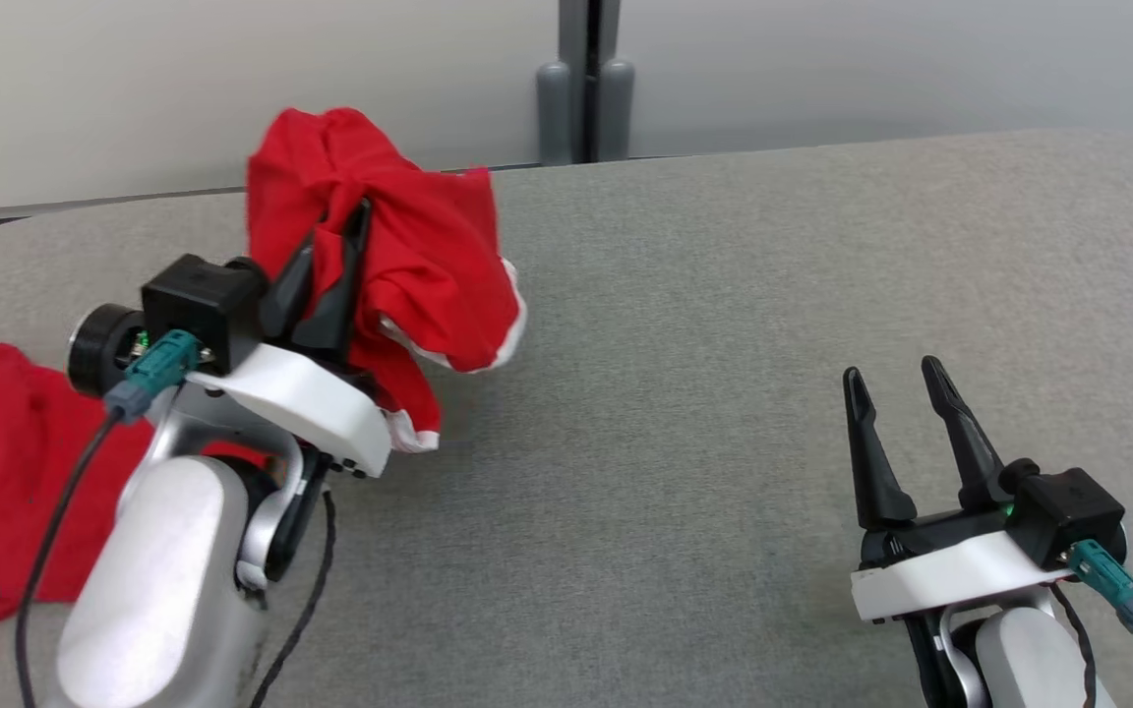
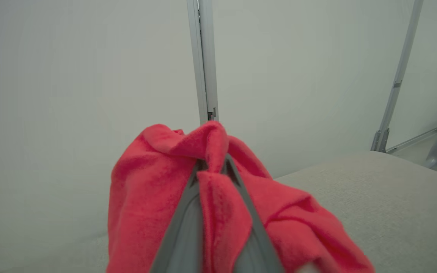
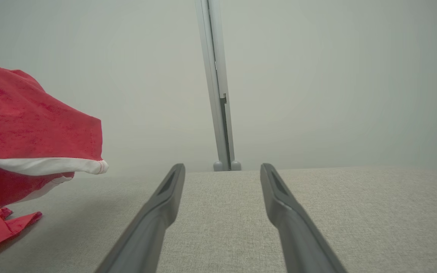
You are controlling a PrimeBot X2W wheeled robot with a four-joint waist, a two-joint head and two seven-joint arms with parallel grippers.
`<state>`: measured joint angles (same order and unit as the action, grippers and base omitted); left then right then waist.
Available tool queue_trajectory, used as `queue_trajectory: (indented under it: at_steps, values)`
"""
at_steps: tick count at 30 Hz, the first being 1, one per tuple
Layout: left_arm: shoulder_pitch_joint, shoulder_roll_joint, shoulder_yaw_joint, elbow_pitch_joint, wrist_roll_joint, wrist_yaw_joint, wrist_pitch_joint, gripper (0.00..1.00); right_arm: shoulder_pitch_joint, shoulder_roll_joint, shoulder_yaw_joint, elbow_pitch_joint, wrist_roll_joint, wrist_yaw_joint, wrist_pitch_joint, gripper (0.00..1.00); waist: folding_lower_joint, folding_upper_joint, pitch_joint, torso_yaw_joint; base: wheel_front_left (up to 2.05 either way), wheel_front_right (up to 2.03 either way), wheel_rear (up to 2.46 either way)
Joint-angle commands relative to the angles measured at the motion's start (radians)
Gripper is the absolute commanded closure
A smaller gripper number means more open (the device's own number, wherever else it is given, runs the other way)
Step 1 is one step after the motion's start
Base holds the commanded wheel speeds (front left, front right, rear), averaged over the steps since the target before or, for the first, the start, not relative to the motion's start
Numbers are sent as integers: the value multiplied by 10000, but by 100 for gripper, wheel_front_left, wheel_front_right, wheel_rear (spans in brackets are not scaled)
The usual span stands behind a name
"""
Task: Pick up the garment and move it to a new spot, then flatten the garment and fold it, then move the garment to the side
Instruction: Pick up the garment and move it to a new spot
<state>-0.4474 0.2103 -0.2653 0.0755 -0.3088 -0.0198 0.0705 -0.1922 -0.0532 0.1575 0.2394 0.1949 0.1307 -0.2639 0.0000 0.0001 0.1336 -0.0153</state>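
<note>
Red, white-trimmed cloth garment (image 1: pixel 429 256) hangs pinched in the left gripper (image 1: pixel 338 224) over grey fabric table (image 1: pixel 724 295); right gripper (image 1: pixel 892 369) gapes empty.

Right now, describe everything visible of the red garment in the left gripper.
The red garment is soft, fleecy-looking cloth with white trim along its hems. It hangs bunched and crumpled over the left rear of the grey table. The left gripper is shut on a fold near its top, cloth draping around both fingers. Whether its lowest edge touches the table cannot be told.
</note>
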Motion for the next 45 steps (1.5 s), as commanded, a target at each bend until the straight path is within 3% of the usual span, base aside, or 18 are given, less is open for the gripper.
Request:
queue_trajectory:
  at_steps: [1, 10, 20, 21, 22, 28, 36, 41, 45]
  values:
    - [64, -118, -131, 32, 62, 56, -30, 100, -105, -14, 5, -43, 48, 0, -10, 0, 0, -1, 127, -611, 0, 0, 0]
    - [-424, -1327, -1038, 1584, -138, 335, -697, 100, -389, 11, 40, -152, 141, 0, -10, 0, 0, -1, 912, -2256, 0, 0, 0]
    - [-2051, -1579, -2017, 3478, -1119, 983, -1950, 100, -673, 18, 307, -285, 484, 0, -10, 0, 0, -1, 1797, -3612, 0, 0, 0]
    - [-2186, -1575, -2195, 3646, -1288, 1032, -2054, 31, -694, 20, 313, -293, 527, 0, -10, 0, 0, -1, 1833, -3662, 0, 0, 0]
    - [-2304, -1575, -2400, 3830, -1474, 1080, -2097, 0, -702, 21, 313, -301, 539, 0, -10, 0, 0, -1, 1853, -3686, 0, 0, 0]
    - [-2867, -1566, -3023, 4616, -2166, 1222, -2697, 0, -706, 22, 231, -344, 589, 0, -12, 0, 0, -1, 1832, -3351, 0, 0, 0]
    - [-2588, -1332, -2465, 5077, -2516, 955, -3295, 0, -462, 17, 3, -354, 213, 0, -10, 0, 0, -1, 1244, -2144, 0, 0, 0]
    - [-1868, -901, -1894, 4380, -2070, 749, -3359, 0, -212, 13, -120, -209, -105, 0, -10, 0, 0, -1, 685, -1162, 0, 0, 0]
    - [-800, -870, -1389, 3939, -2072, 420, -3347, 0, 229, -71, -130, -139, -337, 0, -10, 0, 0, -1, 136, -369, 0, 0, 0]
